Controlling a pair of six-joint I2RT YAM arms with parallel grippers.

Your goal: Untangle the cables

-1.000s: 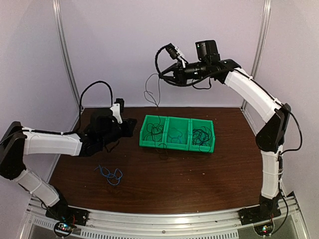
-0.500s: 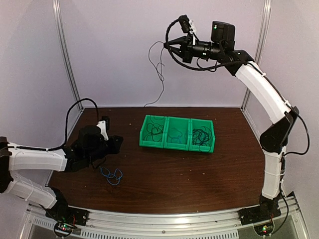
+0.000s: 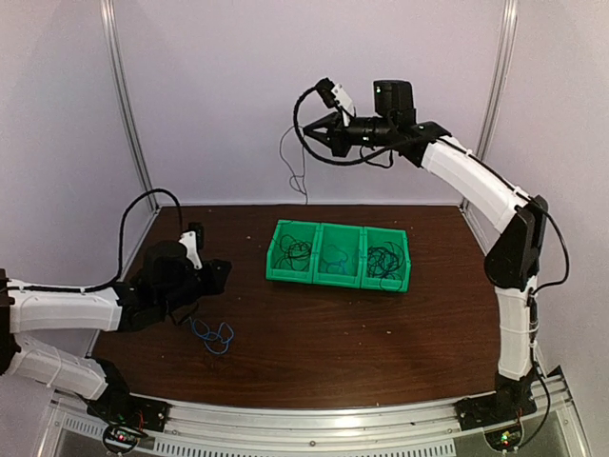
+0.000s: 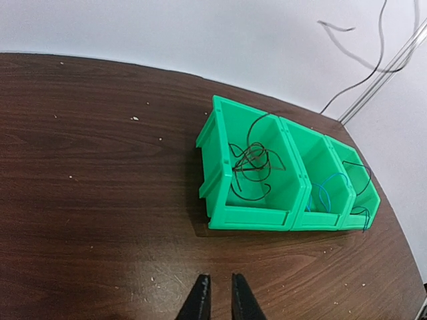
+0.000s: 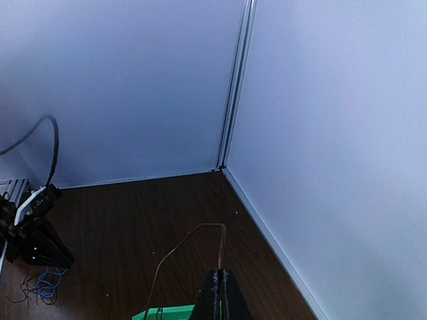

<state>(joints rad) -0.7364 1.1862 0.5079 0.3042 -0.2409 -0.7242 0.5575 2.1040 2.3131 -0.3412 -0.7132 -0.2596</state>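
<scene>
- A dark brown table (image 3: 381, 333), matt and wood-grained with a few pale crumbs, sits inside smooth lilac walls (image 3: 209, 86). A slim aluminium post (image 5: 233, 87) runs up the corner.
- The right gripper (image 3: 309, 135) is raised high above the table, its jaws clenched partway along a thin black cable (image 3: 293, 169). In its wrist view the wire arcs out from the closed tips and drops away below.
- Holding the cable that high looks meant to let it hang under its own weight, clear of the other cables.
- Well below the right gripper stands a green bin (image 3: 338, 276) of hard, glossy plastic, moulded as three open-topped compartments in a row.
- The left gripper (image 4: 217, 301) hovers low over the wood, its jaws parted by a narrow slit with nothing between them.
- Ahead of the left gripper, the bin's nearest compartment holds a black tangle (image 4: 252, 160) of springy, looping wire.
- The middle compartment holds a blue strand (image 4: 325, 190), and the farthest shows more black loops.
- Just beside the left gripper, toward the arm bases, a blue cable (image 3: 211, 333) lies loosely curled on bare wood. It seems set apart there as one already freed.
</scene>
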